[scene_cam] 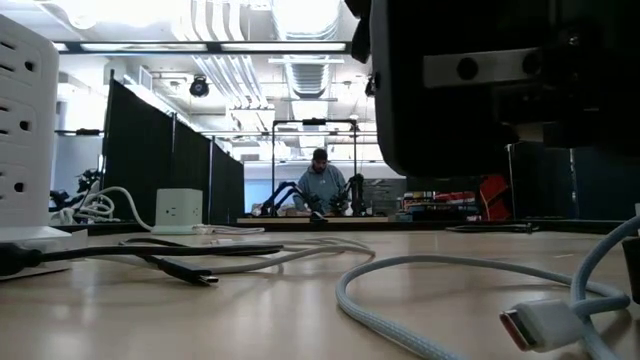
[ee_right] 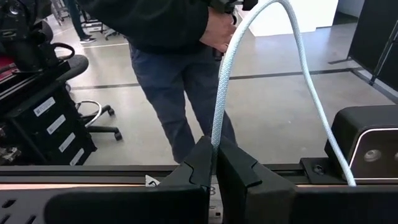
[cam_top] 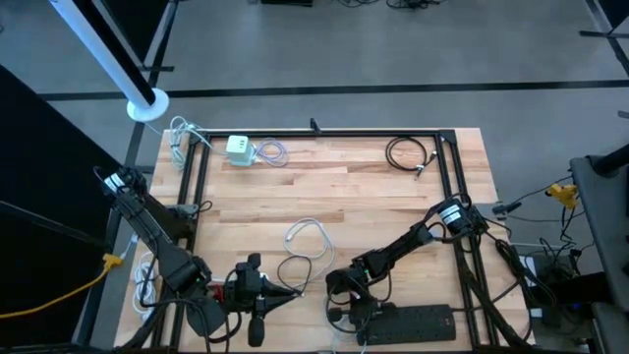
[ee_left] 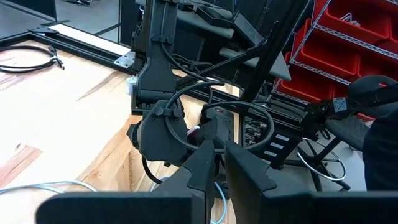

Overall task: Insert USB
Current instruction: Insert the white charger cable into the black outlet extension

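A white braided USB cable [cam_top: 305, 246] lies in loops on the wooden table, and its plug [scene_cam: 540, 325] rests flat on the wood in the low view. A white charger cube [cam_top: 239, 147] stands at the far left. Near the front edge, my right gripper [cam_top: 346, 295] points toward the near side and is shut on the cable. My left gripper [cam_top: 295, 293] lies level beside it, pointing toward the right edge, with its fingers shut [ee_left: 216, 158]. A pale stretch of cable [ee_left: 217, 196] shows in the slit between them. My right gripper pinches the white cable [ee_right: 216, 140] between its two fingers, which lie level and point toward the table's near edge. From the fingers the cable rises in a high arch [ee_right: 292, 25] and comes down again to one side. My left gripper: I cannot tell whether its fingers touch the cable.
A black power strip [cam_top: 413, 320] lies at the near right. A coiled black cable [cam_top: 408, 152] sits far right, and more white cords [cam_top: 182, 138] far left. A person [ee_right: 180, 74] stands close to the near edge. A black camera box [ee_right: 367, 149] is beside the right gripper.
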You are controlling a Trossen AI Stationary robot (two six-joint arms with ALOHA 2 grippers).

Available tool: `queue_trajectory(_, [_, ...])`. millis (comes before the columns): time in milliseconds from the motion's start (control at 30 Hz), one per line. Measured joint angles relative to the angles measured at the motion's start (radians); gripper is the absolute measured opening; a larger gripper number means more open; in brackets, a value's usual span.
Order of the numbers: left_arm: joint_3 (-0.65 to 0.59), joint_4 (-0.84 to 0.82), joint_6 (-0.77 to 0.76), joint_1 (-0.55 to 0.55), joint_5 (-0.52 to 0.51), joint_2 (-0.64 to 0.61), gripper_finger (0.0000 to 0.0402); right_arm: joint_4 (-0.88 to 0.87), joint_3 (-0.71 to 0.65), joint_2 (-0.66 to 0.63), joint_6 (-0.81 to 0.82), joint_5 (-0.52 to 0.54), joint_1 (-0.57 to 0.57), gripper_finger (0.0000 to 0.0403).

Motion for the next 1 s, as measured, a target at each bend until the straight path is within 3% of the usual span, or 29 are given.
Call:
queue_trajectory(867, [0.000, 0.000, 0.000, 0.000, 0.000, 0.000, 0.0027, 0.008, -0.075, -0.005, -0.040, 0.003, -0.043, 0.0000])
queue_trajectory(1000, [0.000, -0.004, 0.000, 0.000, 0.000, 0.000, 0.0027, 0.008, -0.070, -0.005, 0.038, 0.005, -0.043, 0.0000])
